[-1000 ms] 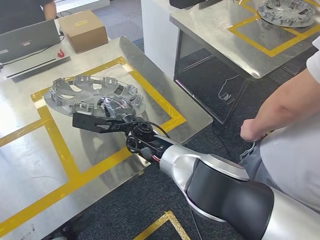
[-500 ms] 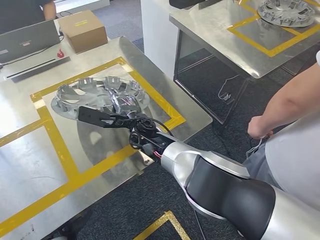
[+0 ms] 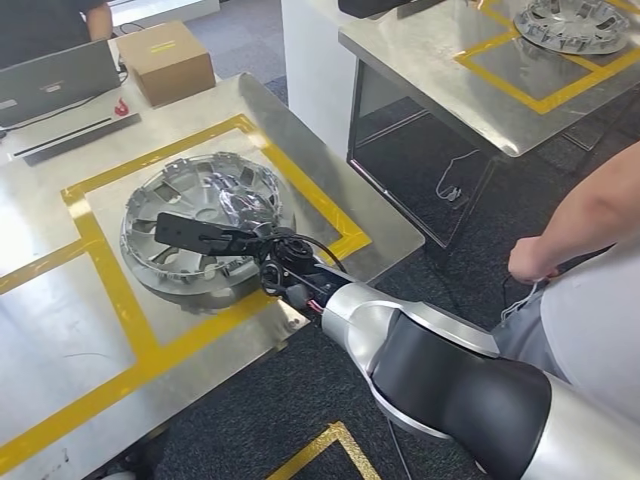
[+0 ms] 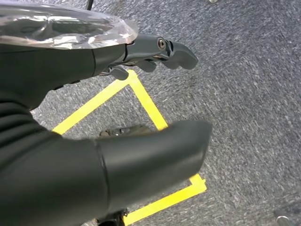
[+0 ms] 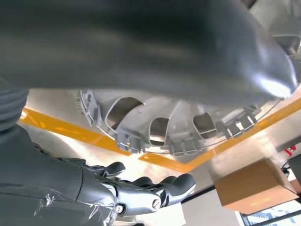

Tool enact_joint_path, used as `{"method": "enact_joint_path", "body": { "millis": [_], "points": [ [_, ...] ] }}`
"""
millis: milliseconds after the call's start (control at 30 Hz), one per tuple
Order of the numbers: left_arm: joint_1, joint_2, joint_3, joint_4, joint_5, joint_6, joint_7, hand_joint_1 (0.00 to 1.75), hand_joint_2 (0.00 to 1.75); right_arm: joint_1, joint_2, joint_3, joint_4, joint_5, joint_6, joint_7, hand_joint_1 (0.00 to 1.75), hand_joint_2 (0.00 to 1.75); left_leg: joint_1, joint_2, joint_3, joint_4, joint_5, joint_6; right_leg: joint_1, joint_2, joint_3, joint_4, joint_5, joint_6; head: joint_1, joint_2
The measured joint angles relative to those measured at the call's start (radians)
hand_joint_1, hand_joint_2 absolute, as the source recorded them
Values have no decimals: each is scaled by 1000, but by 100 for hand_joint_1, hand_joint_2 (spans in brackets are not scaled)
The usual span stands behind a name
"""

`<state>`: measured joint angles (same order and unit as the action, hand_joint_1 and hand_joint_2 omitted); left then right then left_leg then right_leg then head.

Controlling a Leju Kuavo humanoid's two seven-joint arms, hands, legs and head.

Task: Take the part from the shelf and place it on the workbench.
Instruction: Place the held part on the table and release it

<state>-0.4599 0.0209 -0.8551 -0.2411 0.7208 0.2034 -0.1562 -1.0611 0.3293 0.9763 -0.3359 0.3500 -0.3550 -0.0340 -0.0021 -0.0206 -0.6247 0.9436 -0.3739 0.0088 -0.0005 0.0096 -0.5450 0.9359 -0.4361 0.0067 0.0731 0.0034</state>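
On the workbench (image 3: 317,170), silver spoked part (image 3: 198,222).

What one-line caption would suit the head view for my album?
The robot's right hand is open over a silver hubcap on a yellow-taped metal workbench.

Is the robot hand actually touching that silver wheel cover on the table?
Not touching. In the right wrist view the right robot hand is open, with the wheel cover beyond it.

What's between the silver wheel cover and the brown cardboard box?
In the head view, bare shiny tabletop and a yellow tape line separate the silver wheel cover from the brown cardboard box.
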Motion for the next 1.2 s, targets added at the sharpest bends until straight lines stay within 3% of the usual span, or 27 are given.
{"method": "enact_joint_path", "body": {
  "millis": [100, 233, 300, 433, 567, 733, 867, 1000, 1200],
  "points": [
    [0, 0, 0, 0, 0, 0, 0, 0, 0, 0, 2, -3, -1, -56, 75, -25, 0, 0, 0, 0, 0, 0, 0, 0, 0, 0, 0, 0, 0, 0, 0, 0],
    [-1, 0, 0, 0, -1, -5, 0, 0, 0, 0, 6, -13, -3, -201, 272, -72, 0, 0, 0, 0, 1, 0, 0, 0, 0, 0, 1, 0, 0, 0, 0, 0],
    [-1, 0, 0, 0, -2, -8, 0, 0, 0, -1, 7, -19, -4, -239, 323, -82, 0, 0, 0, 0, 1, 0, 0, 0, 0, 0, 1, 0, 0, 0, 0, 0],
    [-1, 1, -1, 0, -1, -6, 0, 0, 0, -5, 9, -25, -9, -299, 346, -94, 0, 0, 0, 0, 1, 0, 0, 0, 0, 0, 1, 0, 0, 0, 0, 0],
    [-1, 1, -2, 0, 5, 2, 0, 0, 0, -13, 11, -23, -20, -439, 356, -135, 0, 0, 0, 0, 1, 0, 0, 0, 0, 0, 1, 0, 0, 0, 0, 0],
    [0, 2, -2, 0, 15, 13, 2, 0, 0, -25, 13, -32, -48, -663, 472, -274, 0, 0, 0, 0, 2, 0, 0, 0, 0, 0, 2, 0, 0, 0, 0, 0],
    [4, 7, -2, 0, 33, 32, -2, 0, 0, -24, 7, -57, -103, -746, 522, -341, 0, 0, 1, 1, 3, 0, 0, -1, 0, 1, 3, 0, 0, 0, 0, 0],
    [14, 17, -2, 0, 45, 55, -19, 0, 0, 9, -33, -91, -221, -797, 506, -335, 0, 0, 1, 2, 6, 0, -1, -1, 0, 2, 5, 0, -1, 0, 0, 0],
    [42, 43, -2, 0, 52, 60, -24, 0, 0, 138, -145, -145, -492, -906, 477, -253, 0, 0, 1, 2, 10, 0, -3, -2, 0, 2, 8, -1, -1, 0, 0, 0]
  ]
}}
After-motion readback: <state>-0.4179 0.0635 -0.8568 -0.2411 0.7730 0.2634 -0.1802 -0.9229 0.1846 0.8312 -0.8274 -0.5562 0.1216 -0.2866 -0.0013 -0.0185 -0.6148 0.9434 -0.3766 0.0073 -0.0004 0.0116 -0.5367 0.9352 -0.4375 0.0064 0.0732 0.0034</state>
